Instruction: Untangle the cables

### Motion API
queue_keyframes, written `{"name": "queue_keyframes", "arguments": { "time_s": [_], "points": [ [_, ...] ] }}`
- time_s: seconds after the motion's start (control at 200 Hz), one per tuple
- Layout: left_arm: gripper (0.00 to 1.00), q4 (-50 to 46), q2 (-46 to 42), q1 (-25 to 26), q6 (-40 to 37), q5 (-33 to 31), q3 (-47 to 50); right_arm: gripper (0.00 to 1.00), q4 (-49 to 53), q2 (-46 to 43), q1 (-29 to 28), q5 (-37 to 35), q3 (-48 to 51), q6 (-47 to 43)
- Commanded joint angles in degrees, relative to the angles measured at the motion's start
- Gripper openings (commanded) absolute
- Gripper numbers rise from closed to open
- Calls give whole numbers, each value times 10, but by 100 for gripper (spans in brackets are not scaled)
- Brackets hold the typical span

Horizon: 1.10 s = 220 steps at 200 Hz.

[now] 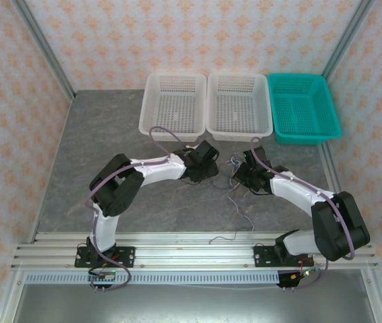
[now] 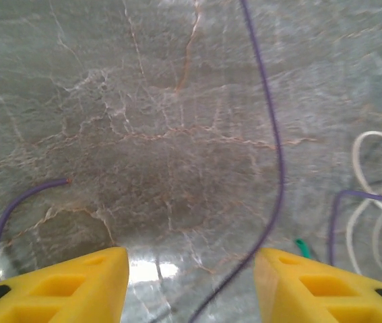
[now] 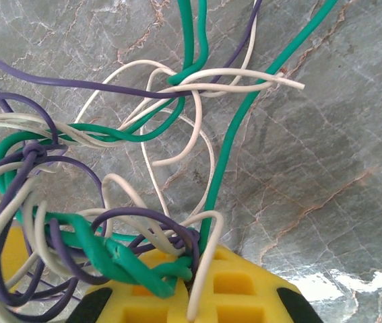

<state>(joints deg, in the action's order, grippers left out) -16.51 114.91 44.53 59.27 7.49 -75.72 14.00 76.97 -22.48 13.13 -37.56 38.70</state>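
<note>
Cables (image 3: 120, 259) lie as one knot on the table (image 1: 110, 148) between the two wrists, with a loose tail trailing toward the near edge. Right gripper (image 3: 192, 272) looks clamped on the green and white strands (they vanish into the seam between its fingers), likely to anchor the clump. Left gripper (image 2: 191, 259) has its fingers spread wide and holds nothing. It sits low over the marble with a purple strand (image 2: 278, 168) running between them, probably lined up to pinch that strand and draw it away from the anchored knot.
</note>
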Motion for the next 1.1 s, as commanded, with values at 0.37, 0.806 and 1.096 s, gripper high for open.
{"name": "queue_keyframes", "arguments": {
  "time_s": [0.37, 0.806, 1.096],
  "points": [
    [0, -109, -120, -28, -27, -85, 20, 3, 128, -105, 42, -249, 22, 104],
    [0, -162, -294, -112, -58, -117, 130, 23, 134, -148, 233, -204, 78, 100],
    [0, -206, -368, -181, -99, -143, 140, 33, 162, -147, 233, -204, 57, 88]
  ]
}}
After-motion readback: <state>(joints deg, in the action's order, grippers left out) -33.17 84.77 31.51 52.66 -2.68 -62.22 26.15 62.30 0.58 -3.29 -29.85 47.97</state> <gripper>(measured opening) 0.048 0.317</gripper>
